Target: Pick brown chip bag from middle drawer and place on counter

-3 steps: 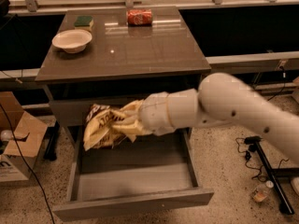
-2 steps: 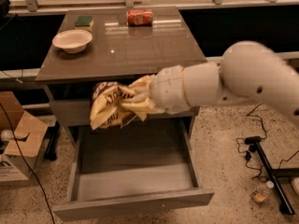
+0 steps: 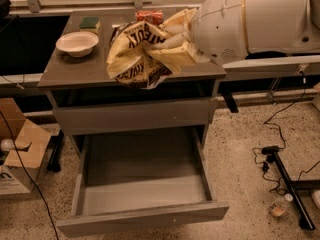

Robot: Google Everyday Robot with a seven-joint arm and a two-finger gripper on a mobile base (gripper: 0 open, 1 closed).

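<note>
Risk of brown chip bag [image 3: 132, 54], pinched in claw [image 3: 162, 48] at 6 o'clock edge of counter [image 3: 70, 69], falling into middle drawer [image 3: 145, 179].

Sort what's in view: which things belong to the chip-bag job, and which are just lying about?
Job: chip bag, clamped in the gripper at the counter's front edge; open drawer.
Lying about: bowl, sponge, red can, cardboard box.

A white bowl [image 3: 77, 43] sits near a green sponge [image 3: 90, 23], a red can [image 3: 149, 17] further right. A cardboard box [image 3: 22, 151] stands on the speckled floor [image 3: 240, 154].
</note>
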